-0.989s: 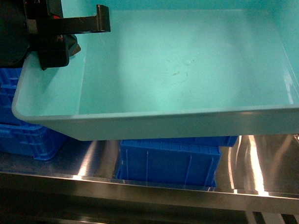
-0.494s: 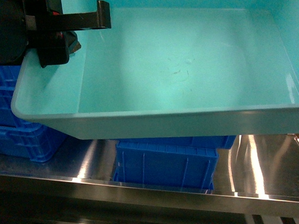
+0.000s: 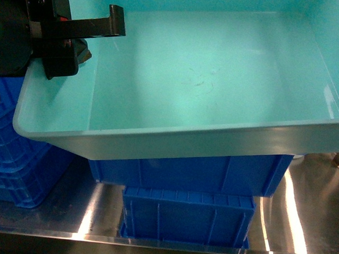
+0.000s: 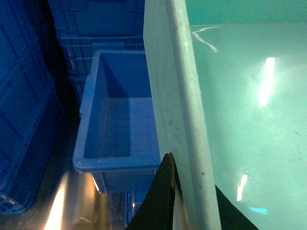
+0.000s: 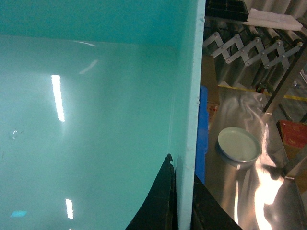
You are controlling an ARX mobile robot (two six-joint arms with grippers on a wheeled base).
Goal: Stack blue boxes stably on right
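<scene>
Above the stacked royal-blue crates [image 3: 190,175] on the steel tabletop [image 3: 311,210], the turquoise tub [image 3: 204,78] hangs lifted, long axis running left to right. The left gripper [image 4: 173,191] clamps its left rim, the right gripper [image 5: 181,191] its right rim, so both arms carry it equally.

Left gripper [image 3: 78,32] reaching in from the upper left of the head view, black body outside, one finger [image 3: 103,24] lying flat across the rim toward the inside. In the left wrist view, left gripper [image 4: 180,211] clamping a thin wall, one dark finger each side. Right gripper [image 5: 178,201] likewise straddling a wall edge, fingers pressing both faces. Right arm not showing in the head view.
</scene>
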